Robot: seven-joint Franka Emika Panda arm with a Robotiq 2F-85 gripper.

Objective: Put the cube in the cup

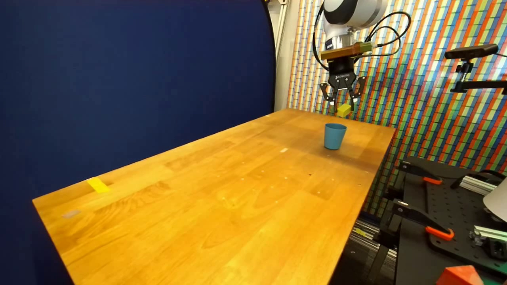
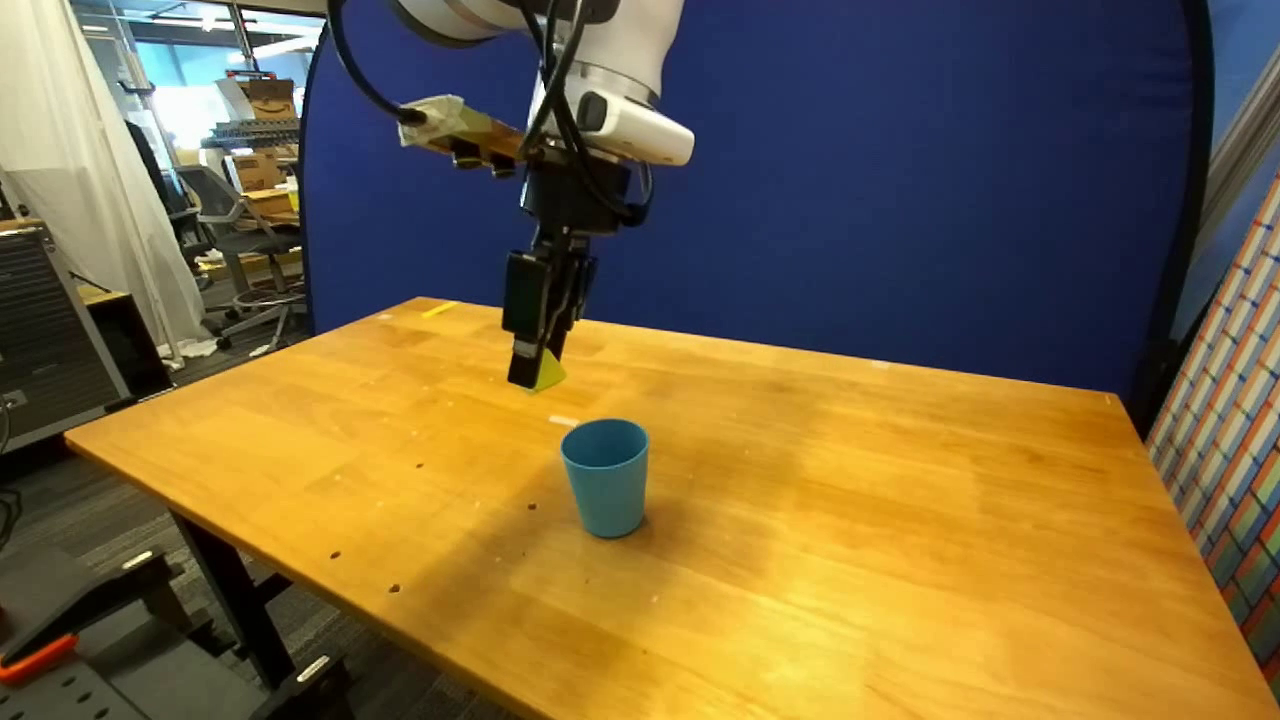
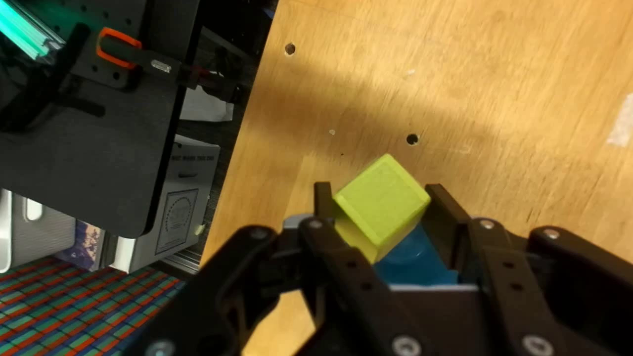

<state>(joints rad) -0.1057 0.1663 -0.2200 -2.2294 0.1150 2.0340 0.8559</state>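
Gripper (image 1: 344, 107) is holding the cube (image 3: 383, 198) in the air

The gripper is pointing downward at the end of the white arm (image 2: 630, 50) and grasping the cube. In the wrist view its two fingers (image 3: 447, 220) are pinching the cube at opposite corners; it is sitting cornerwise between them, one flat face looking toward the camera.

The cup (image 2: 610, 490) is standing upright on the table (image 1: 206, 206), lower than the cube and apart from it. In an exterior view, the cube (image 1: 344, 111) is hanging near the cup's rim, above it and slightly to the picture's right. In an exterior view, a corner of the cube (image 2: 549, 372) is showing past a finger, above and to the picture's left of the cup. In the wrist view, a patch of the cup is showing blue below the cube, between the fingers; the cube and gripper are hiding the rest. The views are leaving it unclear whether the cube is hanging straight over the cup's mouth.

A strip of yellow tape (image 1: 98, 185) is lying flat near a corner of the table. In both exterior views, a blue screen (image 1: 138, 87) is rising beyond the table's edge. Beside the table, a black bench (image 1: 416, 253) is bearing clamps (image 1: 422, 219) with orange handles.
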